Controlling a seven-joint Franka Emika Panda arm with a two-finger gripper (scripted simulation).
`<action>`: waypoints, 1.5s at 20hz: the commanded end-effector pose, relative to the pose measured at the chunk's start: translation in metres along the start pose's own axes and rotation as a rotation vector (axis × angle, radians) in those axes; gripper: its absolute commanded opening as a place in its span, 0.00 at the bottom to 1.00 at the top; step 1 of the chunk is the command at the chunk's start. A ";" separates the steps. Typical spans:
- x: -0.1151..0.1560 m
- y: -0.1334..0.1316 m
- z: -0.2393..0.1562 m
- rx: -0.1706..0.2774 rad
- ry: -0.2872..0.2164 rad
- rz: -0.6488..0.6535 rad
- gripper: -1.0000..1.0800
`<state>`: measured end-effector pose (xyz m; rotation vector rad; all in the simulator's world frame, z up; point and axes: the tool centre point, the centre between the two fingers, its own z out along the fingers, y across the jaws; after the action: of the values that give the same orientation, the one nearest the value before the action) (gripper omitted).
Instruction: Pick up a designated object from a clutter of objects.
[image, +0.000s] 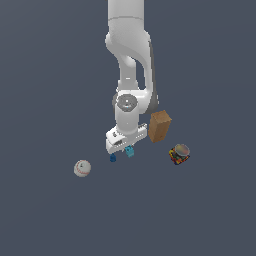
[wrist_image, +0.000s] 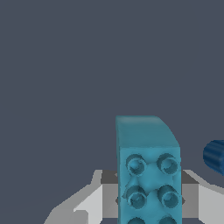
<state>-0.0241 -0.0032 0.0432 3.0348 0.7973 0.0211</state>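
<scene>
The pincer (image: 126, 148) is pinching the brick (image: 130, 151), which is sitting between its fingers, studs facing the wrist camera; whether it is off the table (image: 50, 215) yet I cannot tell. The dark-blue piece (image: 113, 158) is lying just beside it, toward the exterior view's left. The box (image: 159, 126) is standing near the arm on the exterior view's right, with the can (image: 179, 154) beyond it and the baseball (image: 82, 168) well apart on the left. No cup is showing.

The brick (wrist_image: 148, 170) is looking straight in the grip, but it risks twisting or slipping out during lifting if the fingers are catching only its lower part. A sideways swing risks nudging the dark-blue piece (wrist_image: 215, 156) or brushing the box.
</scene>
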 end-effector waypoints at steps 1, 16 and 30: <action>0.000 0.007 -0.011 -0.001 0.001 0.000 0.00; 0.002 0.076 -0.130 0.003 -0.002 0.000 0.00; 0.006 0.151 -0.255 0.005 -0.007 0.000 0.00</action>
<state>0.0481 -0.1252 0.2859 3.0384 0.7974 0.0099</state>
